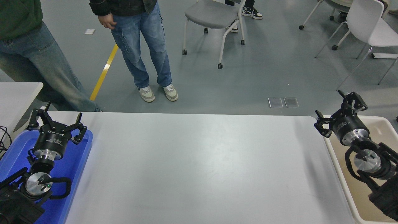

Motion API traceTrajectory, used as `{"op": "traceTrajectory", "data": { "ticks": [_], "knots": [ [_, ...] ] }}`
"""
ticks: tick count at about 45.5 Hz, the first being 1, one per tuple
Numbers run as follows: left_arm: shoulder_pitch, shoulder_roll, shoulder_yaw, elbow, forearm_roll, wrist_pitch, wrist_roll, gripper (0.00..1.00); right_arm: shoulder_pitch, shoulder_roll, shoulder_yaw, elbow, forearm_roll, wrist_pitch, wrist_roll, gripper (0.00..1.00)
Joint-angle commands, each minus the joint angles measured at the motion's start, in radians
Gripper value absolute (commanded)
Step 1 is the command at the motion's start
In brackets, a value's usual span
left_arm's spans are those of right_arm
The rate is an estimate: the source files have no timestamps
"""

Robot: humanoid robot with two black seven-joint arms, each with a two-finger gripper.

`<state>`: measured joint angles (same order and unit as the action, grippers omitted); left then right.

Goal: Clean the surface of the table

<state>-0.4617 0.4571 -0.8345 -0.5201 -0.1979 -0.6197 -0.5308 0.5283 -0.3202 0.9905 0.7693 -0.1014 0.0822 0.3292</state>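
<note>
The table surface [199, 165] is a wide white-grey top with rounded corners, and nothing lies on its middle. My right gripper [337, 109] is open and empty, held above the table's far right corner and the tub's near rim. My left gripper [56, 123] is open and empty, parked over the blue tray at the lower left.
A blue tray [71, 165] lies on the table's left end under my left arm. A beige tub [354, 189] stands off the right end. A smaller white table's corner [18, 93] is at far left. Two people [140, 46] and chairs [214, 18] are beyond the far edge.
</note>
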Motion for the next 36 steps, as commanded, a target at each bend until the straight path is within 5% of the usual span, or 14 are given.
{"op": "traceTrajectory", "data": {
  "ticks": [1,14,36],
  "knots": [
    [0.0,0.0,0.0,0.0,0.0,0.0,0.0,1.0,-0.001,0.108,0.008,-0.087,-0.012,0.007,0.1,1.0],
    [0.0,0.0,0.0,0.0,0.0,0.0,0.0,1.0,0.022,0.133,-0.044,-0.208,-0.149,0.039,0.12,1.0],
    [0.0,0.0,0.0,0.0,0.0,0.0,0.0,1.0,0.067,0.162,-0.009,-0.262,-0.15,0.03,0.126,1.0]
  ]
}}
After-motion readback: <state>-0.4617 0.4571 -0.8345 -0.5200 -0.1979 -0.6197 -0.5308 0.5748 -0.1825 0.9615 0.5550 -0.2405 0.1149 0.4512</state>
